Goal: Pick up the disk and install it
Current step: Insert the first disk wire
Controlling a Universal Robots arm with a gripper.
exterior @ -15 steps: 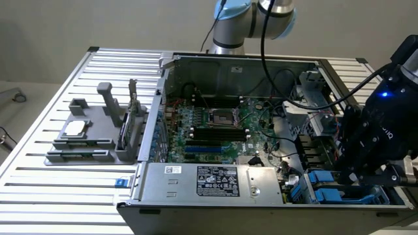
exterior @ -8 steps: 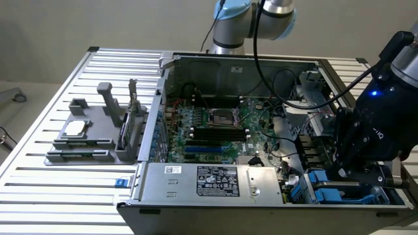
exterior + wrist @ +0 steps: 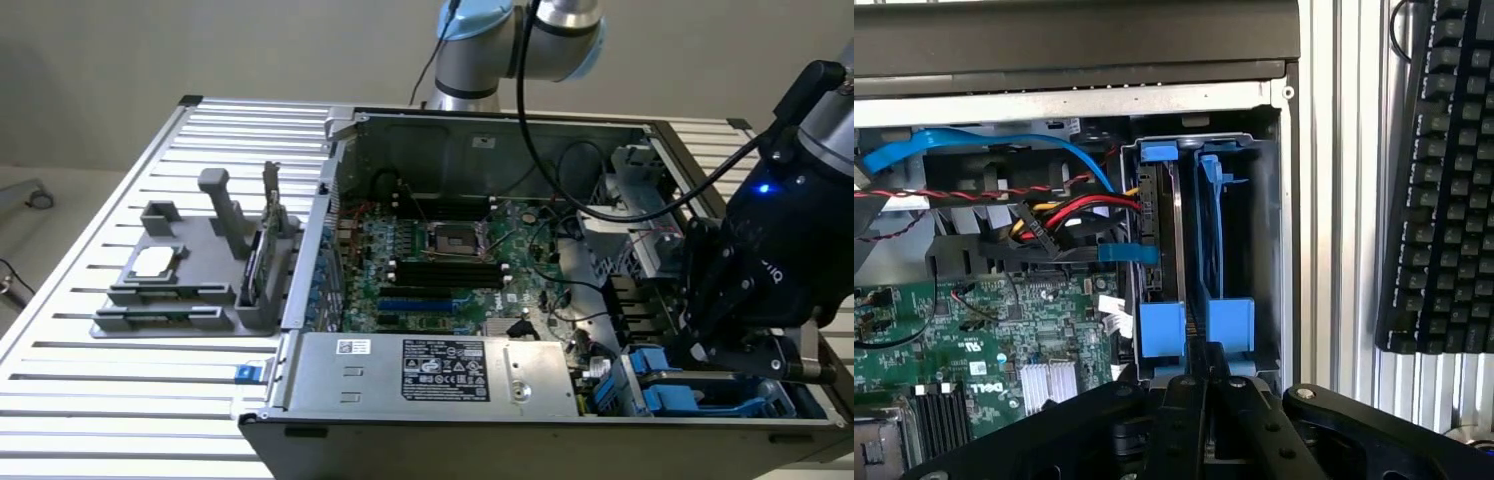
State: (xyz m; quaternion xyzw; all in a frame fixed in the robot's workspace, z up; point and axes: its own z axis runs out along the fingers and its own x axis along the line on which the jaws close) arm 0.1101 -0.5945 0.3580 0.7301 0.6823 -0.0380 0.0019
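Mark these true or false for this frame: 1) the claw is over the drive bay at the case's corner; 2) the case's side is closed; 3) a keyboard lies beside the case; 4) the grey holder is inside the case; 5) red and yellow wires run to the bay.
1. True: the claw is right over the drive bay with its blue carriers.
2. False: the case is open, its motherboard exposed.
3. True: a black keyboard lies outside the case wall.
4. False: the grey holder sits on the table, outside the case.
5. True: red and yellow wires reach the bay.
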